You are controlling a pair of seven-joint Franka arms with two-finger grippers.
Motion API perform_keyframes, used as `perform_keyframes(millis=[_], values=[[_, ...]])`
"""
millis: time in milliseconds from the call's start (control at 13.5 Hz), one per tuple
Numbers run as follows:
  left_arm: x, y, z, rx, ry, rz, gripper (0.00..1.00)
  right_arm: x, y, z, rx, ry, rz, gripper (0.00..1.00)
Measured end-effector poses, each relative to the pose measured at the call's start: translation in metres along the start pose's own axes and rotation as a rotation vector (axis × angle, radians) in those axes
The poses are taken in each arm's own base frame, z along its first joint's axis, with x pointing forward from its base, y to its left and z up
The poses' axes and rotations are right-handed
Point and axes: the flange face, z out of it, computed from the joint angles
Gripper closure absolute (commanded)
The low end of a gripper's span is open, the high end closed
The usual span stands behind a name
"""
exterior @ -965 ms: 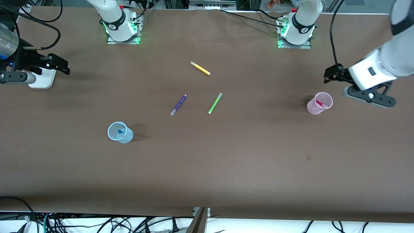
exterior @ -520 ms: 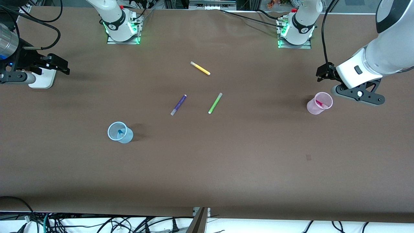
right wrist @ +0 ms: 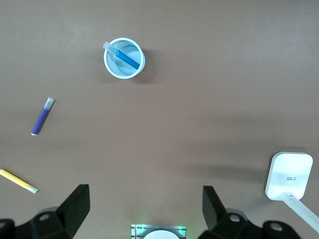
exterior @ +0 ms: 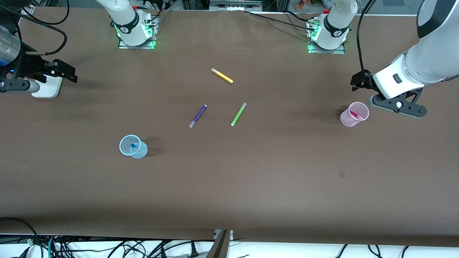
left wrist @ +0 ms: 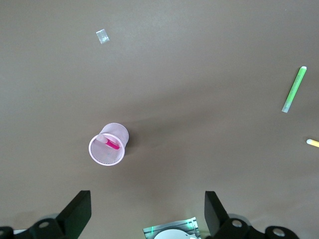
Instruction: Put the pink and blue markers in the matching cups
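The pale pink cup [exterior: 354, 114] stands upright toward the left arm's end of the table with the pink marker [exterior: 356, 114] leaning inside it. Both also show in the left wrist view, cup [left wrist: 107, 152] and marker [left wrist: 111, 144]. The pale blue cup [exterior: 132, 146] stands toward the right arm's end and holds the blue marker [exterior: 133, 146]; the right wrist view shows this cup [right wrist: 124, 69] and marker [right wrist: 125, 57] too. My left gripper [exterior: 358, 81] [left wrist: 147, 204] is open and empty over bare table beside the pink cup. My right gripper [exterior: 70, 73] [right wrist: 144, 196] is open and empty, waiting over the table's end.
A purple pen [exterior: 198, 116], a lime-green pen [exterior: 238, 114] and a yellow pen [exterior: 222, 75] lie loose mid-table between the cups. A white device [exterior: 46, 89] sits under the right gripper. A small tape scrap [exterior: 342, 174] lies nearer the front camera than the pink cup.
My left arm has shifted slightly toward mid-table from beside the pink cup, then held still. The right arm, cups and pens have not moved.
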Motion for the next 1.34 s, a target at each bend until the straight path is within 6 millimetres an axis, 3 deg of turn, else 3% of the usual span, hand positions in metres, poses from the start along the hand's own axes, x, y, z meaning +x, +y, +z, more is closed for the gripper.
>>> perform_keyframes(millis=[371, 742, 1336], values=[[0.004, 0.015, -0.002, 0.021, 0.004, -0.014, 0.0, 0.0, 0.0, 0.0, 0.0, 0.0, 0.0, 0.0], [-0.009, -0.003, -0.023, 0.013, 0.078, -0.072, 0.0, 0.0, 0.0, 0.0, 0.0, 0.0, 0.0, 0.0], [-0.045, -0.019, -0.029, 0.032, 0.233, -0.124, 0.0, 0.0, 0.0, 0.0, 0.0, -0.001, 0.001, 0.0]])
